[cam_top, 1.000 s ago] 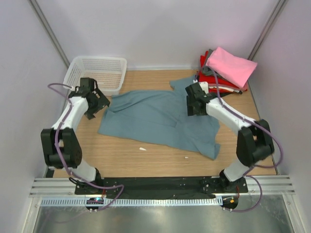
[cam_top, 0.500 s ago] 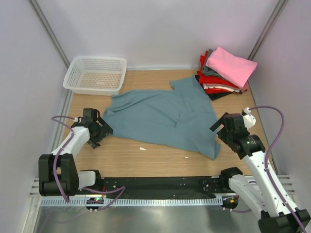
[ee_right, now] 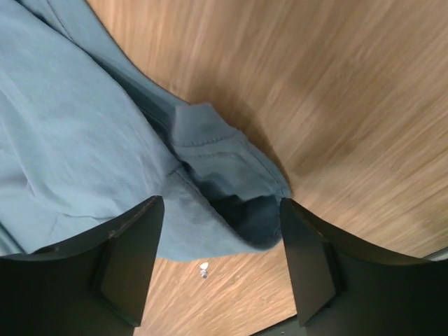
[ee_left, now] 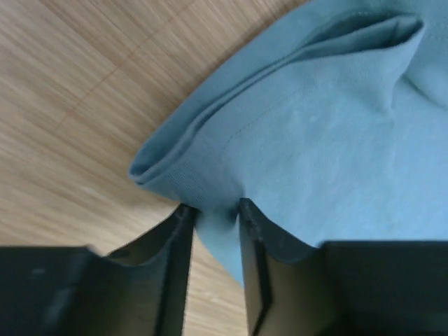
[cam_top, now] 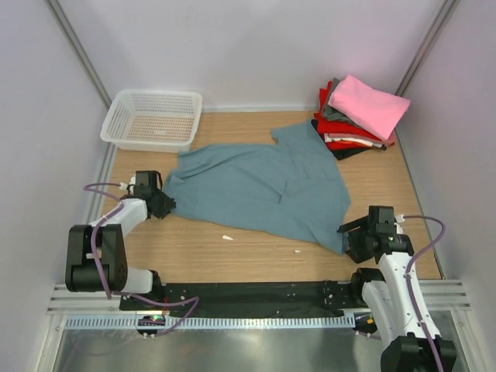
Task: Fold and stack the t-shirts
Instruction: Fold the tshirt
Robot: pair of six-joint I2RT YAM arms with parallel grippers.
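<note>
Left fingers point(ee_left: 175, 269) seem clamped on the teal t-shirt's point(cam_top: 256, 186) 9 o'clock corner; right fingers point(ee_right: 129, 259), apart, straddle its 4 o'clock corner. Lifting one-sided could bunch the cloth.

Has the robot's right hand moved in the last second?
Yes. The right hand has pulled back from near the folded stack toward the near side, and now sits open at the near right corner of the teal t-shirt.

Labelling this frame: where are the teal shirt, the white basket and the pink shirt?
teal shirt point(cam_top: 256, 186), top view, middle of its body
white basket point(cam_top: 113, 116), top view, left wall
pink shirt point(cam_top: 368, 105), top view, centre of fold
</note>
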